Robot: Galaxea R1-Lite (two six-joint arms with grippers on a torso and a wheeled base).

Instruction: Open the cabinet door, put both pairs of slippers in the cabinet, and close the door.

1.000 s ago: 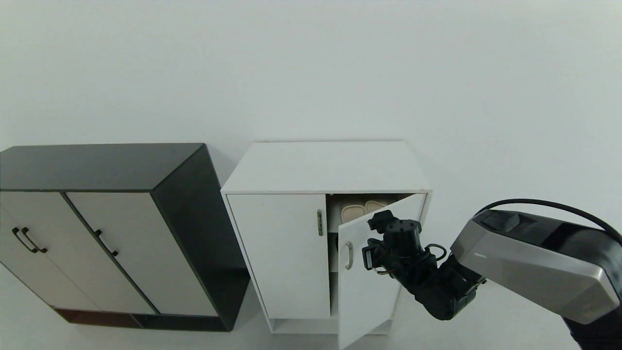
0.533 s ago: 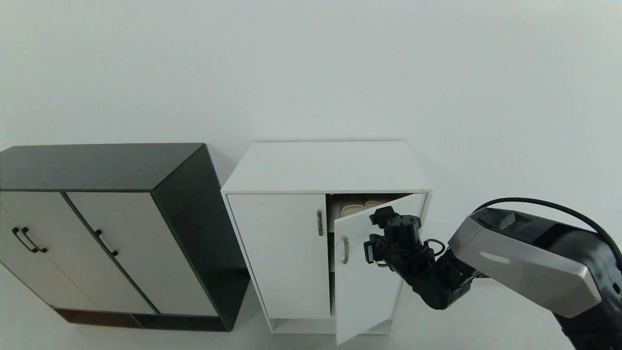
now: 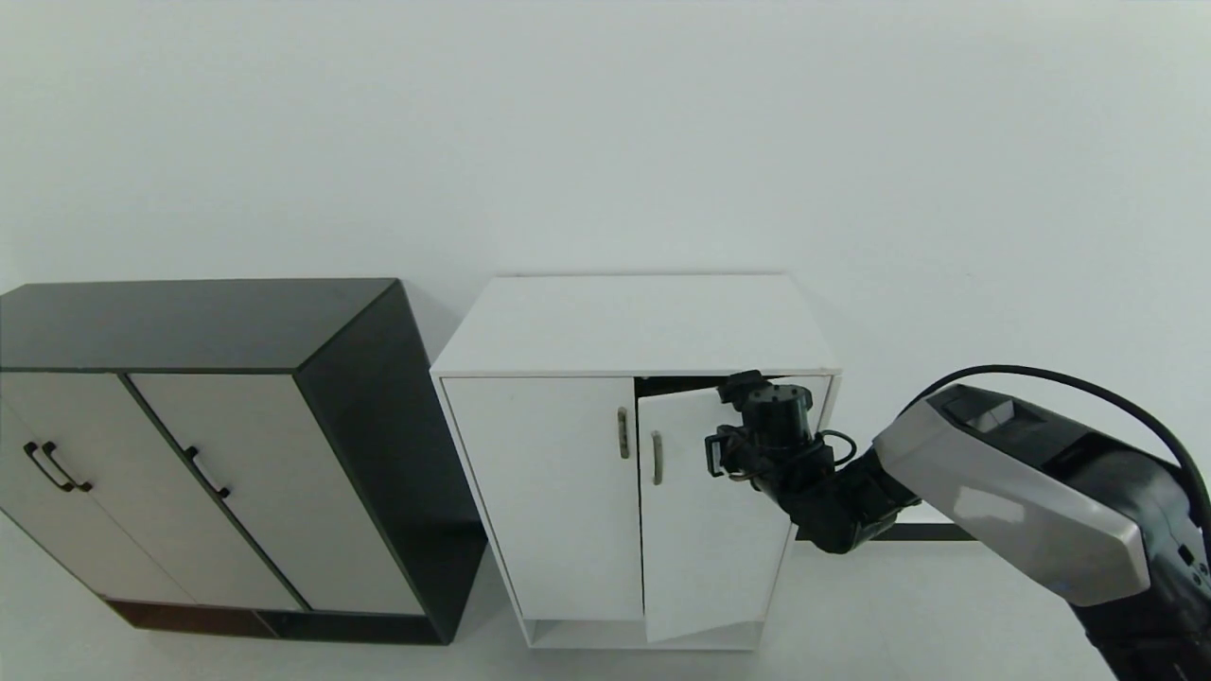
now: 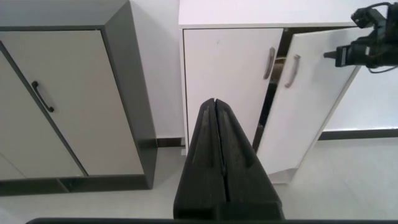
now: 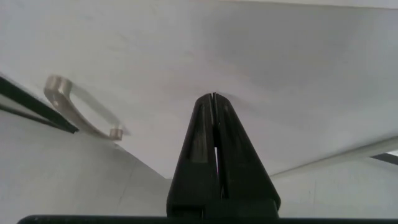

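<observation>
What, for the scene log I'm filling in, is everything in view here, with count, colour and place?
white two-door cabinet: one, white, on the floor against the wall, at centre.
right door: one, white, slightly ajar; the left door is shut.
curved metal door handles: two, silver, side by side at the doors' meeting edges.
dark cabinet with pale grey doors: one, black body, left of the white cabinet, doors shut.
black bar handles: three, one on each grey door.
dark skirting strip: one, at the wall's foot, right of the white cabinet.
right gripper: one, black, fingers shut, tip at the right door's outer face.
left gripper: one, black, fingers shut, back from both cabinets.
</observation>
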